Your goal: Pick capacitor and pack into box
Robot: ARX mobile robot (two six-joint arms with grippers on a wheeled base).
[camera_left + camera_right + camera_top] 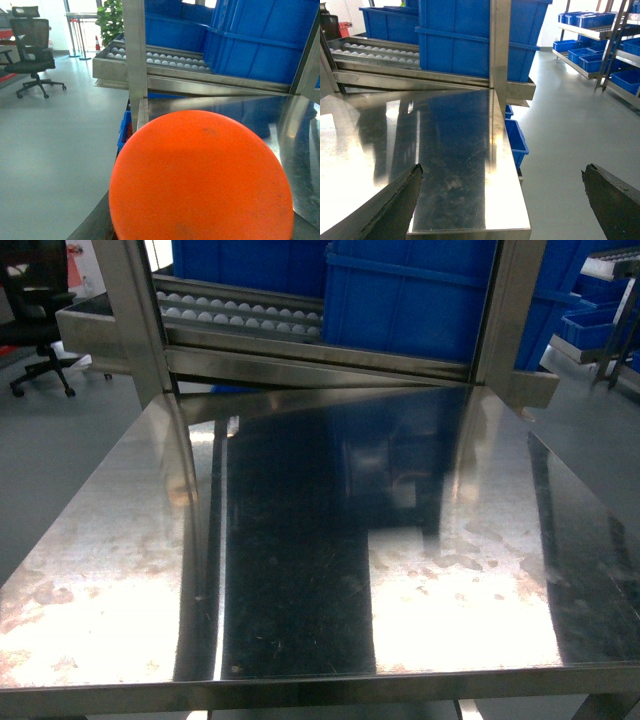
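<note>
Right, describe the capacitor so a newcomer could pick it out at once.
Start from the steel table in front of the rack of blue bins, seen in the left wrist view. Right at that camera, filling the lower middle of the picture, is the capacitor, its flat round face turned to the lens. It is the biggest bright orange-red thing there; most of what is around it is blue, steel or grey.

Lighting: bright, even indoor light. Steel table (300, 570): strong white glare patches near left and near right in the head view, a dark reflected band between them, blue bins (400, 300) mirrored at the far edge. Capacitor (200, 175): very close to the left wrist lens, soft-focused, evenly lit. Right gripper fingers (395, 210): dark, blurred at the near edge. Far window areas overexposed.
</note>
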